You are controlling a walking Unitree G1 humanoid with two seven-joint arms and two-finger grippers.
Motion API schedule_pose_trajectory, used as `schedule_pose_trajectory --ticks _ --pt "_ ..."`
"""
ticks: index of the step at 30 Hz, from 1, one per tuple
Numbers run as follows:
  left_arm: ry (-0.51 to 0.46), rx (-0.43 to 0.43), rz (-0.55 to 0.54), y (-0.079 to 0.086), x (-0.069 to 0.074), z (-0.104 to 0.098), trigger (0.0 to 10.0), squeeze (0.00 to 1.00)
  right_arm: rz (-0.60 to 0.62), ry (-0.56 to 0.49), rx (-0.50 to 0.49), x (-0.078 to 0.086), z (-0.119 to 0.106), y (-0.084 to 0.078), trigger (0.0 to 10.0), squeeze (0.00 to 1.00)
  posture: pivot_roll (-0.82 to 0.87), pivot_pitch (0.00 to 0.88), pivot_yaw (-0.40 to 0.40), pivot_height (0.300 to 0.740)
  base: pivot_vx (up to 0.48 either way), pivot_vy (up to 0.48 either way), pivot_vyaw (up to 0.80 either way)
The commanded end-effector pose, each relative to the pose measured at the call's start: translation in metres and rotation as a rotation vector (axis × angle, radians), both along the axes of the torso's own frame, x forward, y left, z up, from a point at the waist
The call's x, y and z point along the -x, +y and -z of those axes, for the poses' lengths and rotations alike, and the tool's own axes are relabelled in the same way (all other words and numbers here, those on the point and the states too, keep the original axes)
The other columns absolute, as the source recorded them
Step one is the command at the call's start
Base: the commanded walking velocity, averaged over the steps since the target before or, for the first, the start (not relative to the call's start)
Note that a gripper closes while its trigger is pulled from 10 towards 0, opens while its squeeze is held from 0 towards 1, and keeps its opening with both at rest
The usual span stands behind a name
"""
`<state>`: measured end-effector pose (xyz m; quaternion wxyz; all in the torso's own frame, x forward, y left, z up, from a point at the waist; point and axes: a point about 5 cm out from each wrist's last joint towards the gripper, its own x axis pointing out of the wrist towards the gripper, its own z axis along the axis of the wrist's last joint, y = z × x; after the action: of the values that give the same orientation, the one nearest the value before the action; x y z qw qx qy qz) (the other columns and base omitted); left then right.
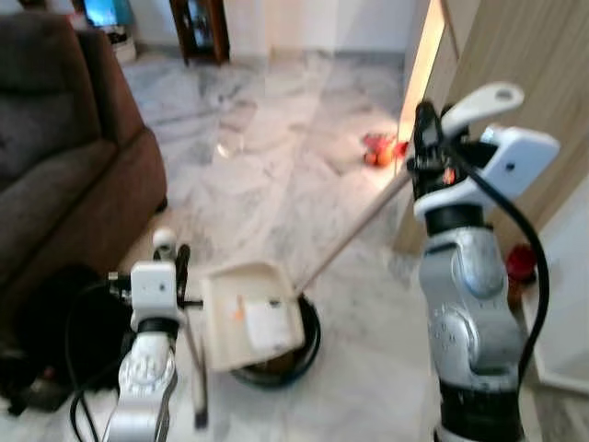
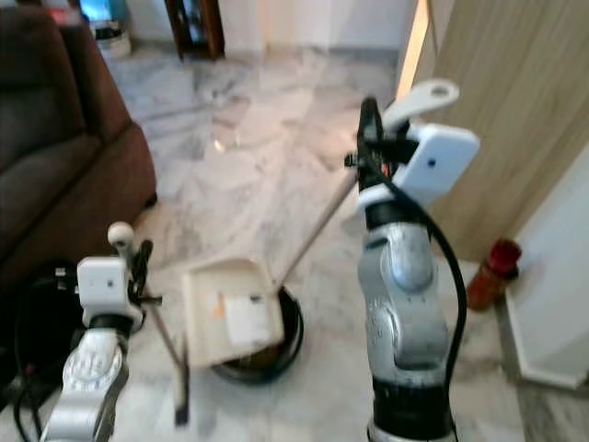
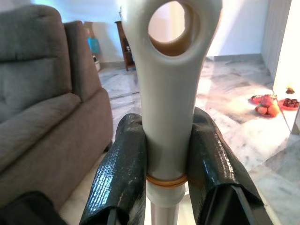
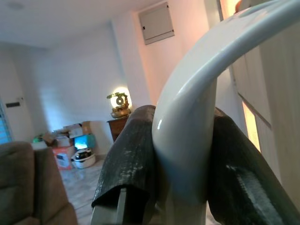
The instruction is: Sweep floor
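From my head camera, low in the middle, the cream plastic dustpan (image 1: pixel 250 313) tilts over a round black base on the veined marble floor (image 1: pixel 276 166). My left gripper (image 1: pixel 181 267) clasps a thin pole at lower left. My right gripper (image 1: pixel 425 138) at upper right clamps the dustpan's handle, its long shaft slanting down to the dustpan.

Left wrist: my taped black fingers (image 3: pixel 119 173) pinch the smooth looped handle (image 3: pixel 169 70); a brown fabric sofa (image 3: pixel 42 108) fills the left.

Right wrist: fingers (image 4: pixel 129 164) squeeze the glossy curved handle.

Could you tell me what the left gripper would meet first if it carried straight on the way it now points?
The left gripper, shut on the white handle, points across open marble floor toward the far white wall. The way looks free that far; depth is unclear. The brown sofa lies beside that line.
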<state>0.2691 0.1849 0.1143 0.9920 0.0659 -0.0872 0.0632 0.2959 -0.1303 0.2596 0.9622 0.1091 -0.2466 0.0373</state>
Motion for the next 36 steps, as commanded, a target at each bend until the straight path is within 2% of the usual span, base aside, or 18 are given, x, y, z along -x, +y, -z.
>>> schedule_pose_trajectory --ticks 1,11,14,20,25,36 --pt "-0.045 -0.028 -0.011 0.005 0.0 -0.008 10.0 0.0 -0.062 -0.074 -0.04 0.006 -0.015 0.011 10.0 0.0 0.12 0.086 0.035 0.74 0.0 0.0 0.0" --pt "-0.048 -0.024 -0.005 0.004 0.001 -0.008 10.0 0.0 -0.101 -0.092 -0.044 0.009 -0.018 0.021 10.0 0.0 0.12 0.087 0.036 0.74 0.0 0.0 0.0" --pt "-0.048 -0.023 -0.002 0.004 0.001 -0.008 10.0 0.0 -0.148 -0.12 0.021 0.013 -0.019 0.037 10.0 0.0 0.12 0.092 0.036 0.74 0.0 0.0 0.0" --pt "-0.047 -0.023 -0.003 0.004 0.001 -0.007 10.0 0.0 -0.192 -0.137 0.024 0.016 -0.021 0.048 10.0 0.0 0.12 0.101 0.037 0.74 0.0 0.0 0.0" --pt "-0.046 -0.023 -0.003 0.004 0.001 -0.007 10.0 0.0 -0.203 -0.169 0.081 0.018 -0.023 0.055 10.0 0.0 0.12 0.107 0.04 0.74 0.0 0.0 0.0" --pt "-0.044 -0.02 0.0 0.004 0.002 -0.007 10.0 0.0 -0.232 -0.313 0.161 0.032 -0.041 0.079 10.0 0.0 0.12 0.115 0.04 0.74 0.0 0.0 0.0"
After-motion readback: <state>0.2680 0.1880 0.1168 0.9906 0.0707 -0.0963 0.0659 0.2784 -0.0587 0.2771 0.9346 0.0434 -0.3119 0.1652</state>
